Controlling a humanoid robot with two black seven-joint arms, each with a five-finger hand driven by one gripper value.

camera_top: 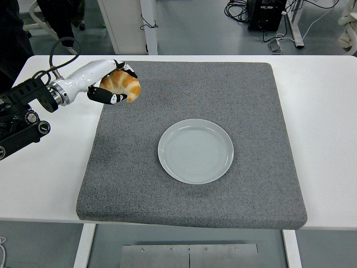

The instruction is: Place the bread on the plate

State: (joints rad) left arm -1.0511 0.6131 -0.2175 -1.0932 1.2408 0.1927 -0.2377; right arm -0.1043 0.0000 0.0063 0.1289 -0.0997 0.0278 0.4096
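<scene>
**Q:** Bread point(121, 85) — where is it?

**A:** In my left hand point(109, 84), held above the far left corner of the grey mat point(223, 89). It is a golden, crescent-shaped piece, browner along its outer curve. I see it against the mat's edge, close to where mat meets the white table point(323, 123).

**Q:** State of that hand?

**A:** Closed around the bread. My black fingertips point(114, 98) curl under its near side, another black tip shows over its top, and the white palm sits against its left side. The bread pokes out to the right of the grasp.

**Q:** Is it touching the mat?

**A:** I cannot tell for certain from this single high view. It looks to be clear of the surface, with the arm slanting in from the left edge over the table.

**Q:** The plate?

**A:** The plate point(195, 151) is pale grey-blue, round, and lies flat near the middle of the mat. Nothing rests on it. It is well apart from the bread, to the right of it and nearer to me.

**Q:** Your arm?

**A:** White forearm shell, then black joints and a looping black cable point(58, 47) near the left edge.

**Q:** Your other hand?

**A:** Out of view.

**Q:** Anything else noted?

**A:** Beyond the table, a floor with cables and a dark box point(266, 14) at the top right.
</scene>
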